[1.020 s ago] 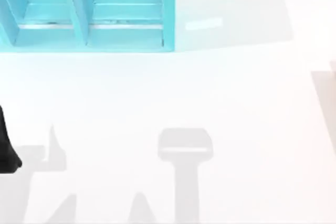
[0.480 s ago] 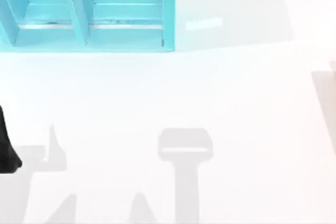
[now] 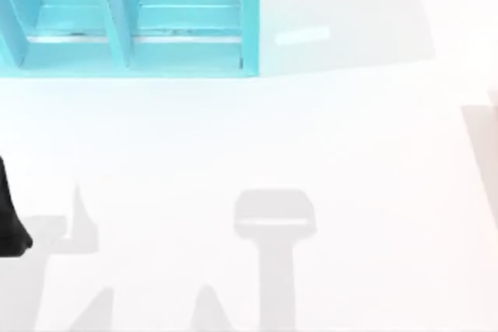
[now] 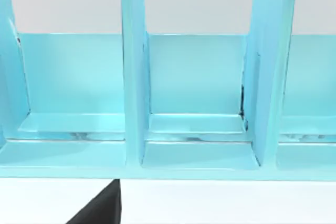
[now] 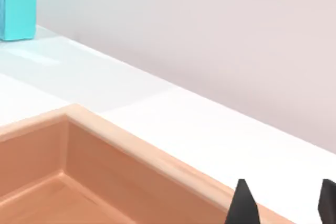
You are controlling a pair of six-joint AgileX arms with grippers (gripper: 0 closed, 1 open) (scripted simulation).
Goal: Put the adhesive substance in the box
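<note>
Two right gripper [image 5: 283, 205] tips spread, empty, over wooden box [image 5: 131, 150] rim. Left arm [image 3: 9, 219] parked at table's left edge. Glue bottle spot: can't tell. Prob light, stiff, slick plastic; grab mid-body.

One turquoise structure [image 3: 128, 17] stands at the upper left of the top view, two of its compartments visible there and three in the left wrist view. One wooden box [image 5: 79, 171]. One white desk [image 3: 311, 138].

Turquoise structure [image 3: 128, 17] cut off by frame.
</note>
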